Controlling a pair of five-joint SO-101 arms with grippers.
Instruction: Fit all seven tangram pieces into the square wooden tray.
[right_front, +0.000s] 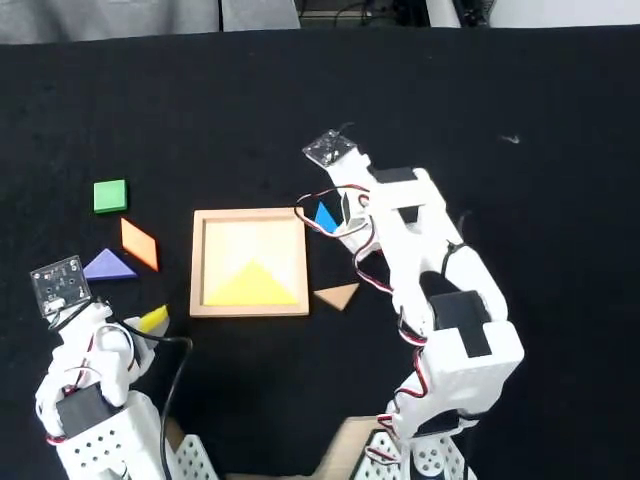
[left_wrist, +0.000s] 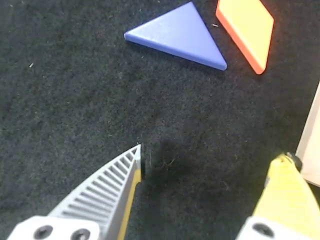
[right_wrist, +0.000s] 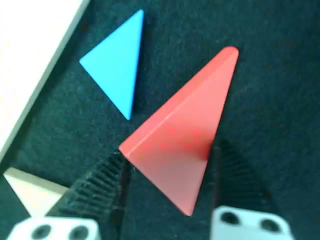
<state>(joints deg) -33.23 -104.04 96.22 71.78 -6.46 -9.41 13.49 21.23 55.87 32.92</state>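
The square wooden tray (right_front: 250, 225) lies mid-table with a large yellow triangle (right_front: 250, 285) inside it. My right gripper (right_wrist: 167, 150) is part open around a red triangle (right_wrist: 185, 135), its black fingers not yet gripping the triangle's edges. It stands just off the tray's right side (right_front: 345, 212). A small blue triangle (right_wrist: 115, 67) lies beside it, next to the tray's edge (right_wrist: 35, 45). My left gripper (left_wrist: 212, 152) (right_front: 150, 320) is open over bare cloth, left of the tray. A purple triangle (left_wrist: 180, 35) and an orange parallelogram (left_wrist: 247, 30) lie beyond it.
A green square (right_front: 110, 196) sits at the far left, above the orange parallelogram (right_front: 139, 243) and the purple triangle (right_front: 109, 266). A tan triangle (right_front: 337, 296) rests off the tray's lower right corner. Black cloth covers the table, with wide free room at the back and right.
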